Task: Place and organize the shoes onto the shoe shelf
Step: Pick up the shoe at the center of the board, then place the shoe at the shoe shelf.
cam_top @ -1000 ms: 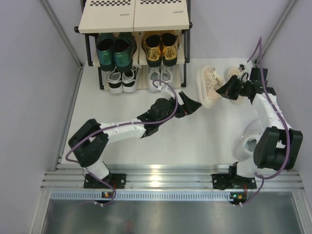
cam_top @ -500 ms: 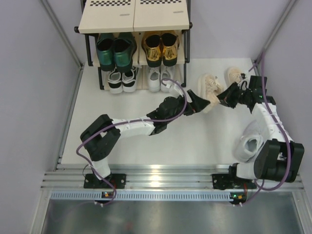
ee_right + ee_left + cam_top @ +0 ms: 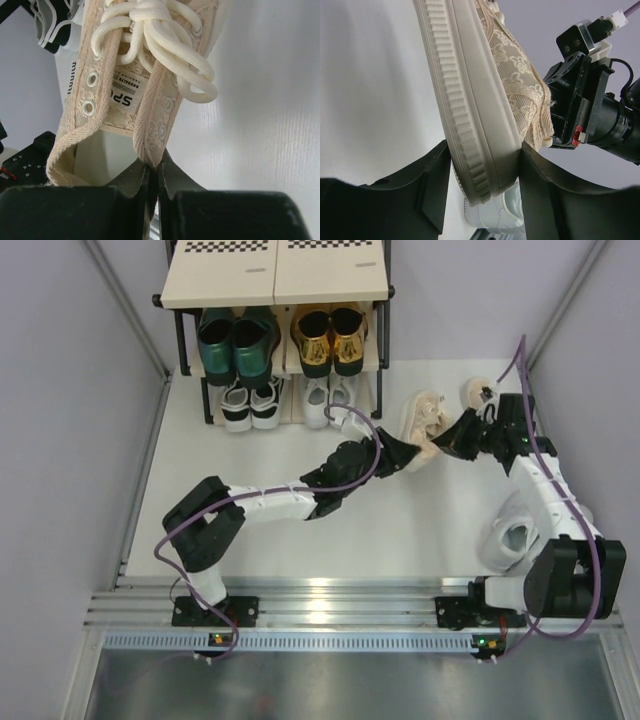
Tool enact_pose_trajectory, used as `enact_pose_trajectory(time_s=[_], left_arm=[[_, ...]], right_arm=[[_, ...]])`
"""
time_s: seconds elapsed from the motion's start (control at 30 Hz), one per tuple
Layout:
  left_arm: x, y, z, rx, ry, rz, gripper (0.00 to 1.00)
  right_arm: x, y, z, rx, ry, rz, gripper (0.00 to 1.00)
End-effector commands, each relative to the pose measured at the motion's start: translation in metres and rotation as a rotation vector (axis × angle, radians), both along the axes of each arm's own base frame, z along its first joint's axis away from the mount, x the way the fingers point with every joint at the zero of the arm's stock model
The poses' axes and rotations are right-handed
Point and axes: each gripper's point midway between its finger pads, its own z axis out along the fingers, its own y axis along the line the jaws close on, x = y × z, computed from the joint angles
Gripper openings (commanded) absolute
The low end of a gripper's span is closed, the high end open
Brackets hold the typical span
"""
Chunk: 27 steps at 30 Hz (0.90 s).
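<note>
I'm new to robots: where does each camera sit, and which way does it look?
Top: overhead behind the robot, looking down on left gripper, right gripper, shoe shelf.
Left wrist: behind its own fingers, facing the beige sneaker sole.
Right wrist: behind its fingers, pinching that sneaker's upper.
All share the sneaker.

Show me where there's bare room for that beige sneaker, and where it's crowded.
Free: the shoe shelf's top board, and table left of the left arm. Crowded: lower tiers, holding green loafers, gold loafers, black-and-white sneakers, white lace-ups.

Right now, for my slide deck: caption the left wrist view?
Left fingers grip the beige sneaker's ribbed sole while right fingers pinch its collar.
</note>
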Motion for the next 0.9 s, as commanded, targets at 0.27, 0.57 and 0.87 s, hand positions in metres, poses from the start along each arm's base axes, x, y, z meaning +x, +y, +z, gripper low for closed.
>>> enact_pose_trajectory(time_s=[0.27, 0.57, 0.87], left_arm=[[-0.006, 0.059, 0.034, -0.177, -0.033, 0.007, 0.0], [-0.042, 0.115, 0.073, -0.181, -0.145, -0.084, 0.0], [-0.075, 0.149, 0.157, -0.117, -0.262, -0.131, 0.0]], right_arm=[[-0.036, 0.039, 0.054, -0.094, -0.365, 0.451, 0.68], [-0.053, 0.024, 0.082, -0.214, -0.59, 0.645, 0.82], [-0.001, -0.019, 0.106, -0.393, -0.649, 0.399, 0.83]])
